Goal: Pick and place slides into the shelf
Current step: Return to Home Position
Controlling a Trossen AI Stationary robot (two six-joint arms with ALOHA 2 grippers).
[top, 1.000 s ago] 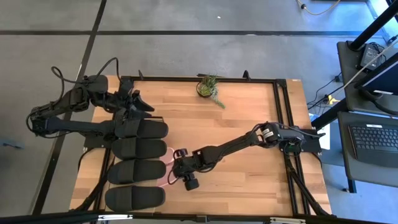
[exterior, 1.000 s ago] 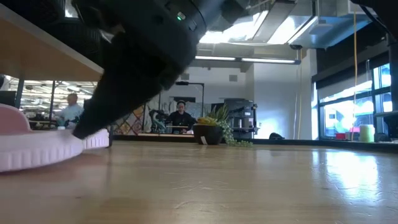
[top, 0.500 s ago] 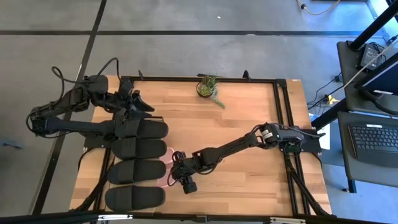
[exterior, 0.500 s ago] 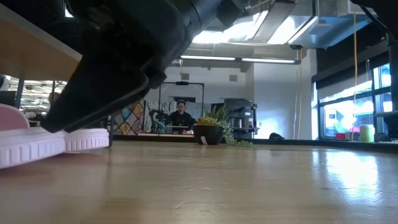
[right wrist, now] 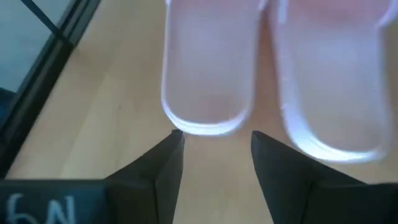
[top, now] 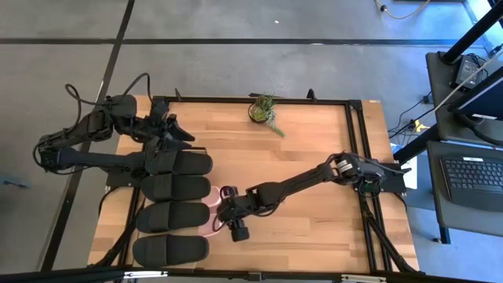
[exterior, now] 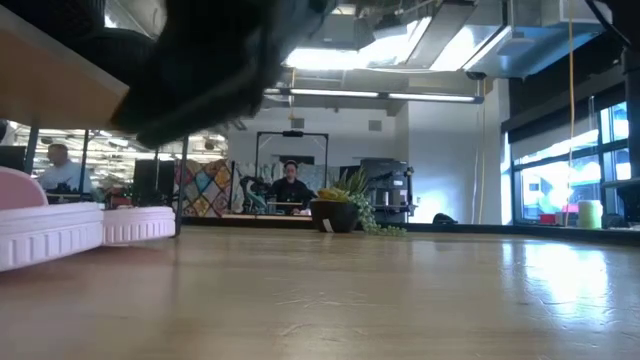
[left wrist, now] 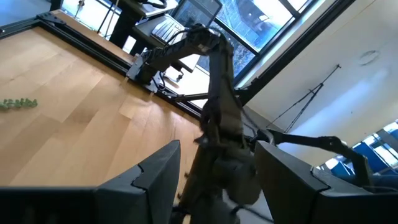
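Note:
Four black slides [top: 174,189] lie side by side on the shelf [exterior: 50,95] at the table's left. Two pale pink slides [right wrist: 208,81] [right wrist: 329,81] lie on the tabletop under it, their ends sticking out toward the right [top: 211,206] [exterior: 60,232]. My right gripper [right wrist: 214,140] [top: 222,207] hovers open just off those ends, slanting down, touching nothing. My left gripper [top: 174,130] [left wrist: 214,186] waits open, raised at the shelf's far end.
A small potted plant [top: 263,112] stands at the table's far edge, middle. The bare wood tabletop [top: 314,228] stretches to the right of the shelf. Black frame rails [top: 357,149] run along the table's right side. People sit in the room beyond the table.
My right gripper has risen off the near pink slide's end and rolled a little, its finger gap unchanged. Before it rose, that slide slid a short way toward the table's left, farther under the shelf. Both pink slides now lie still.

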